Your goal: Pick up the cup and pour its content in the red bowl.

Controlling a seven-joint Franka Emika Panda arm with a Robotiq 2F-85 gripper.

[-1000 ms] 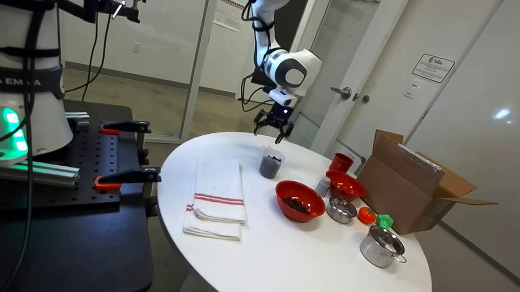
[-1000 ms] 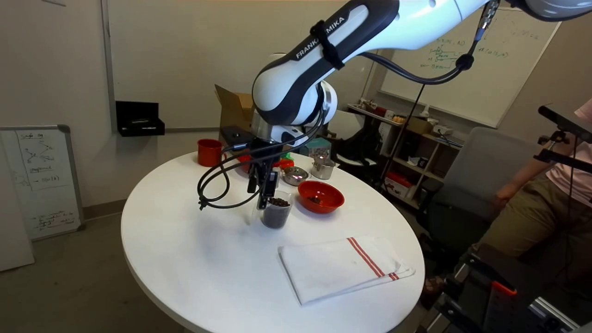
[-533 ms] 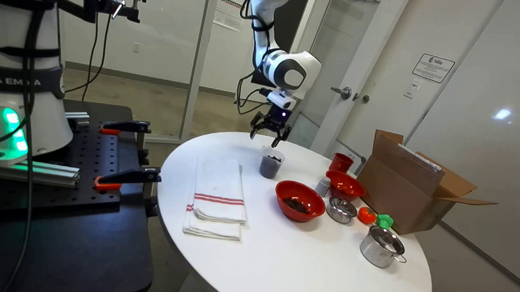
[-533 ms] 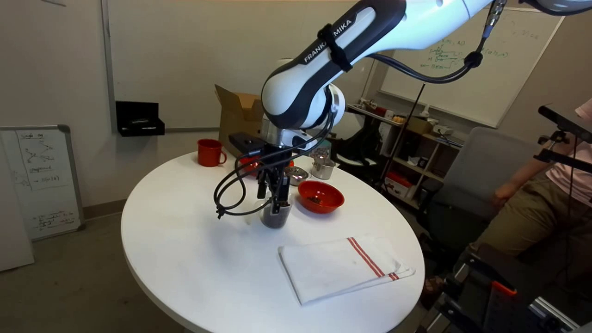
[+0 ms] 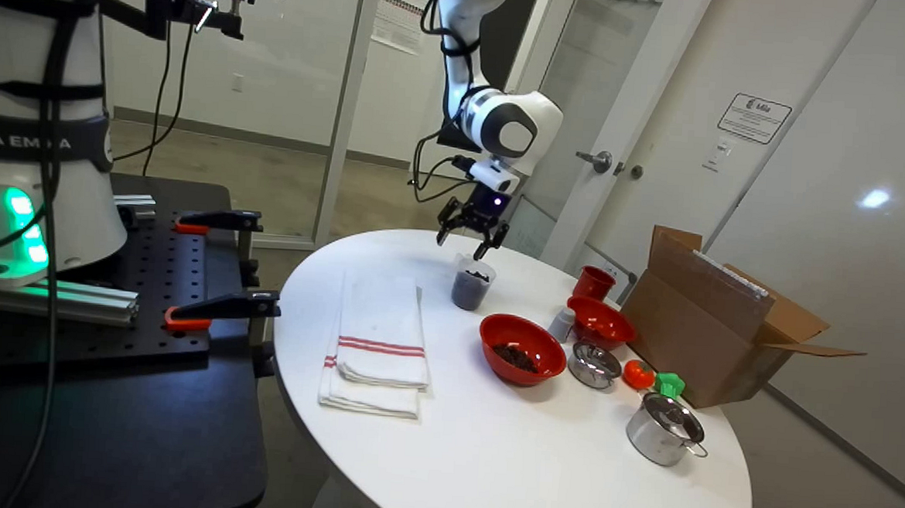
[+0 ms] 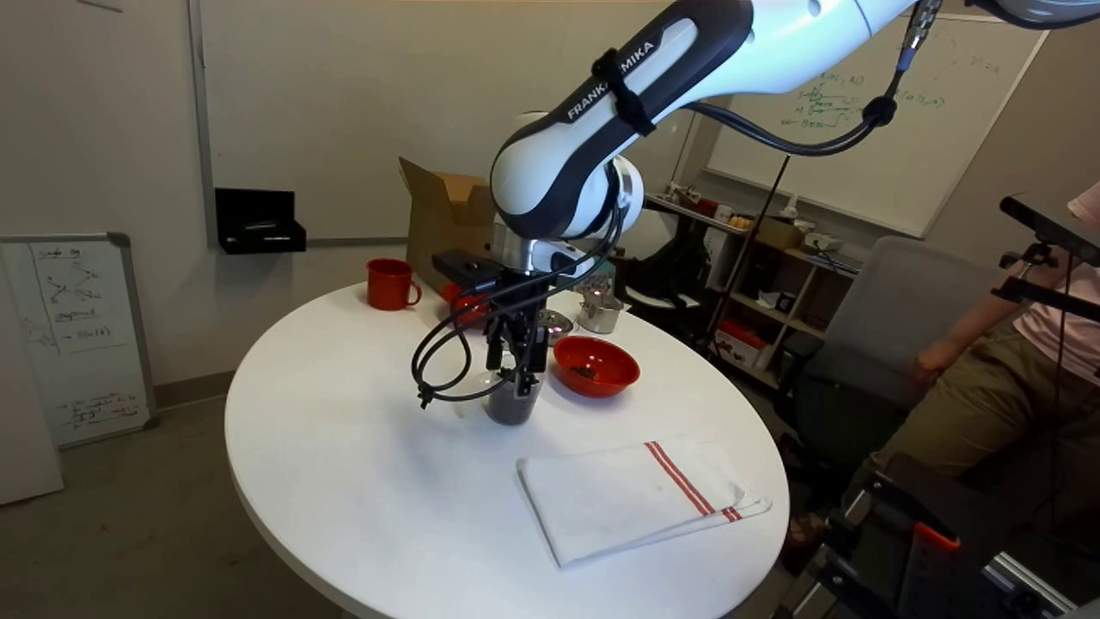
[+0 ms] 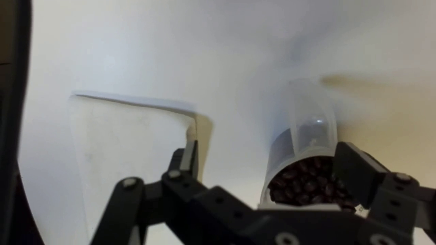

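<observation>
The cup (image 5: 471,287) stands upright on the table, clear-walled with a dark grey-blue lower part and a clear raised piece at its rim. In the wrist view the cup (image 7: 282,153) is filled with dark beans. My gripper (image 5: 460,247) is open just above the cup in both exterior views (image 6: 518,368). In the wrist view the gripper's (image 7: 269,156) right finger overlaps the cup's opening, and the left finger is apart from it, over the towel's edge. The red bowl (image 5: 542,350) stands beside the cup with dark beans inside; it also shows in an exterior view (image 6: 614,371).
A folded white towel (image 5: 383,324) lies beside the cup. Beyond the red bowl stand a grey bottle (image 5: 562,324), another red bowl (image 5: 611,324), a red mug (image 5: 593,283), metal pots (image 5: 656,441), a tomato (image 5: 638,374), a green item (image 5: 670,385) and a cardboard box (image 5: 696,329).
The gripper has come lower toward the cup and moved right in an exterior view, with its fingers still open. The cup and red bowl have not moved.
</observation>
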